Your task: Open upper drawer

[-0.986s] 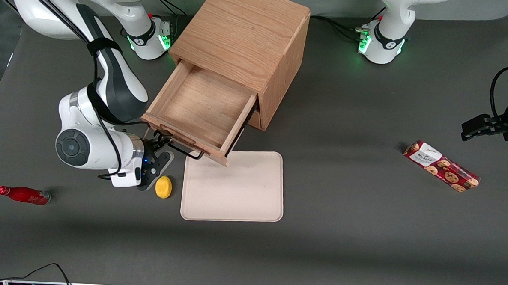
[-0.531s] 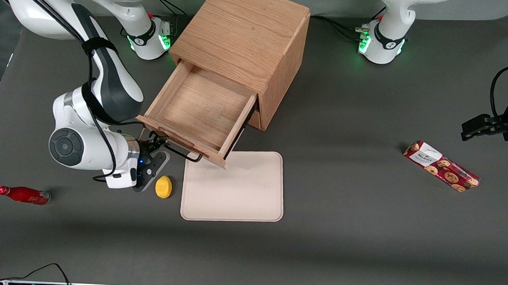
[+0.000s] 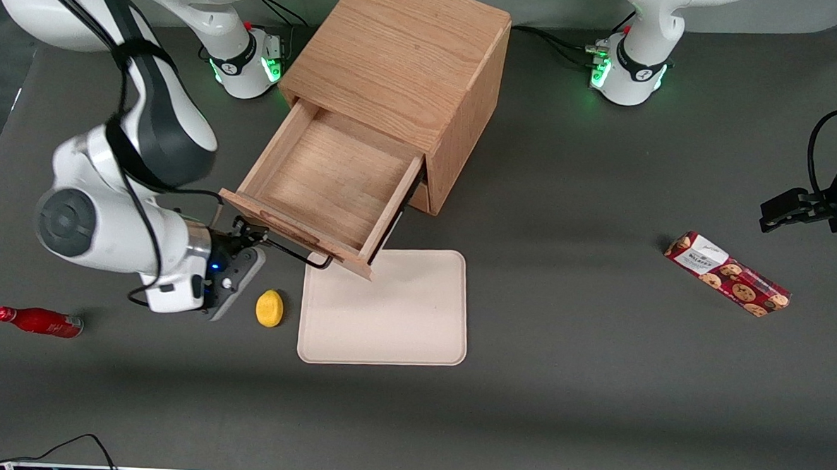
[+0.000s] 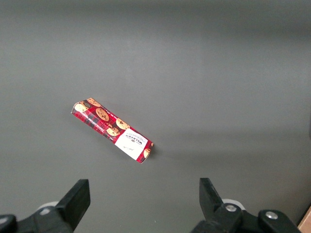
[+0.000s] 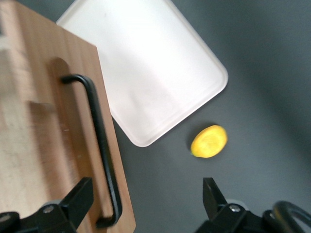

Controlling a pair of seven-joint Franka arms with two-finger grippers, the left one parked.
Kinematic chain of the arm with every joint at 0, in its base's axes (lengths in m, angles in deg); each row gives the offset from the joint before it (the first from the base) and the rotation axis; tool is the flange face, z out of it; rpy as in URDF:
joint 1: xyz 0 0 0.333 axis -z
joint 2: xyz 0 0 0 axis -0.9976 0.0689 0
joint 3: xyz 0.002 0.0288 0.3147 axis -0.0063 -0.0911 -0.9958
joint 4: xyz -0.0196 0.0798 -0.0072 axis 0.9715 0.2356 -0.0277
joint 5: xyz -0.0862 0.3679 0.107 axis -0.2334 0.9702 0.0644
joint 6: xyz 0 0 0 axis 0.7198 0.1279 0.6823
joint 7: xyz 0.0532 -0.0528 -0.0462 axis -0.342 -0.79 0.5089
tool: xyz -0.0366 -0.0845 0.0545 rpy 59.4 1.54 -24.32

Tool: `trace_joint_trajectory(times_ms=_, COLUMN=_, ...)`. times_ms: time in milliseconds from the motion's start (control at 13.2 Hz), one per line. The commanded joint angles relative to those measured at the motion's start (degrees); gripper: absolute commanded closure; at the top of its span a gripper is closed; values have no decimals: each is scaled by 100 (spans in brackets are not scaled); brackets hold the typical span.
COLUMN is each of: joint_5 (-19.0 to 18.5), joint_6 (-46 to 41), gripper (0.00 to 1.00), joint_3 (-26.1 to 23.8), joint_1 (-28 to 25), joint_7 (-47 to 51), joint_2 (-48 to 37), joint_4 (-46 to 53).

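Now the upper drawer (image 3: 329, 182) stands pulled out. The end effector (image 3: 248, 232), fingers apart, hangs at the handle's (image 5: 99, 141) end, with the lemon (image 3: 270, 307) at its 5 o'clock.

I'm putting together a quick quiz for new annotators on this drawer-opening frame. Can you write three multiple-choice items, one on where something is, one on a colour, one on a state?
1. Where is the yellow lemon?
A. On the table beside the beige tray
B. Inside the upper drawer
C. On top of the cabinet

2. What colour is the bottle lying toward the working arm's end of the table?
A. Green
B. Red
C. Blue

3. What state is the upper drawer in?
A. Fully shut
B. Removed from the cabinet
C. Pulled out, its inside empty

Answers:
1. A, the lemon sits on the grey table next to the tray's edge, near the gripper.
2. B, its body is plainly red.
3. C, bare wood shows inside, and the open gripper is off the black handle, its fingers spread to either side.
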Motion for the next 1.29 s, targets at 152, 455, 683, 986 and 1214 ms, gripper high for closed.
trace_joint_trajectory(times_ms=152, joint_5=304, joint_6=-786, gripper=0, joint_3=707, joint_1=-35, joint_7=1036, joint_2=-1438, joint_4=-452)
trace_joint_trajectory(times_ms=455, joint_5=403, joint_6=-788, gripper=0, joint_3=1595, joint_1=-385, joint_7=2603, joint_2=-2423, joint_4=-1365)
trace_joint_trajectory(times_ms=683, joint_5=315, joint_6=-752, gripper=0, joint_3=2219, joint_1=-386, joint_7=2675, joint_2=-2873, joint_4=-1920)
trace_joint_trajectory(times_ms=986, joint_5=192, joint_6=-743, gripper=0, joint_3=2634, joint_1=-334, joint_7=2666, joint_2=-3250, joint_4=-2404)
trace_joint_trajectory(times_ms=1214, joint_5=148, joint_6=-735, gripper=0, joint_3=2713, joint_1=-334, joint_7=2649, joint_2=-3261, joint_4=-2370)
